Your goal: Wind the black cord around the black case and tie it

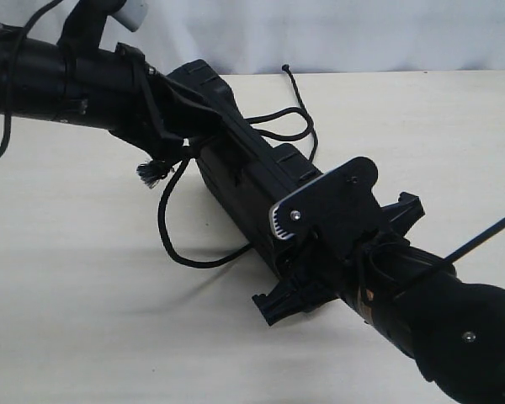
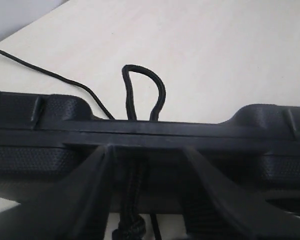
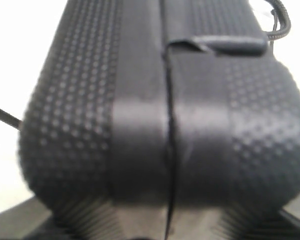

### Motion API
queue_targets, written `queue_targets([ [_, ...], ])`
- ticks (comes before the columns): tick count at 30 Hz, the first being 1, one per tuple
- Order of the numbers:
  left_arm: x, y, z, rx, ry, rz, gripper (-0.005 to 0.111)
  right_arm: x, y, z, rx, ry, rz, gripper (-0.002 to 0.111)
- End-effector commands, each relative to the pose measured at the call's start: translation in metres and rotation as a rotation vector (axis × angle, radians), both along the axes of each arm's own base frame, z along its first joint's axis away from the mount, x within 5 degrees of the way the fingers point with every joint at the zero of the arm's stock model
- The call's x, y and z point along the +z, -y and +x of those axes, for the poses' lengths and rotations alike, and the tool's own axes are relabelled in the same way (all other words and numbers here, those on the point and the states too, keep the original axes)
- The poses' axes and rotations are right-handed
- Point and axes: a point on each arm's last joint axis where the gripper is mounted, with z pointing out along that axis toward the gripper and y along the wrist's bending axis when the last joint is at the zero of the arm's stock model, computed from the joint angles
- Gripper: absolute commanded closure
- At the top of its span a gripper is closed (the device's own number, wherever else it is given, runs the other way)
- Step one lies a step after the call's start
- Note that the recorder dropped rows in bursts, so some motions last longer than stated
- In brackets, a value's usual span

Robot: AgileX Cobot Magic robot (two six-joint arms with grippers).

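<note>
1 black case slants over a pale table, running from 10 o'clock to 4 o'clock. One end is clamped by a claw: the right claw at 4 o'clock. The left claw is open at the case's long side. 1 black cord is draped over the case and hangs in slack loops. Wrapping looks begun. A knot shows in the cord, but the loops are slack, so tying likely remains. Count: 1 case, 1 cord, 2 claws.

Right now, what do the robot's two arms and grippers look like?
The left arm and right arm are thick matte-black tubes; the left bears a white fitting, the right a thin black cable. The left gripper is all black. The right gripper has flat black finger plates, one tipped with a silver ribbed pad.
</note>
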Motion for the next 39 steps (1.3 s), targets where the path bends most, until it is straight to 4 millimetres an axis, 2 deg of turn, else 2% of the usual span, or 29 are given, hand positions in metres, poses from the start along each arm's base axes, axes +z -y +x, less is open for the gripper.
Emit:
queue_targets([
  [1, 0.012, -0.002, -0.003, 0.017, 0.064, 0.025, 0.067, -0.002, 0.002, 0.002, -0.009, -0.014, -0.012, 0.104],
  [6, 0.015, -0.009, 0.003, 0.148, 0.063, 0.021, 0.067, -0.003, 0.002, 0.001, -0.002, -0.021, -0.011, 0.104],
  [15, 0.016, -0.013, 0.008, 0.24, 0.052, 0.003, 0.067, -0.003, 0.001, 0.001, 0.002, -0.026, -0.01, 0.104],
  [21, 0.016, -0.013, 0.009, 0.266, 0.038, -0.008, 0.048, -0.003, 0.001, 0.001, 0.002, -0.026, -0.01, 0.104],
  [24, 0.016, -0.013, 0.009, 0.266, 0.038, -0.008, 0.043, -0.003, 0.001, 0.001, 0.003, -0.025, -0.012, 0.104],
  [39, 0.017, -0.021, 0.017, 0.349, 0.11, 0.048, 0.043, -0.004, 0.0, -0.001, 0.049, -0.025, -0.046, 0.104],
])
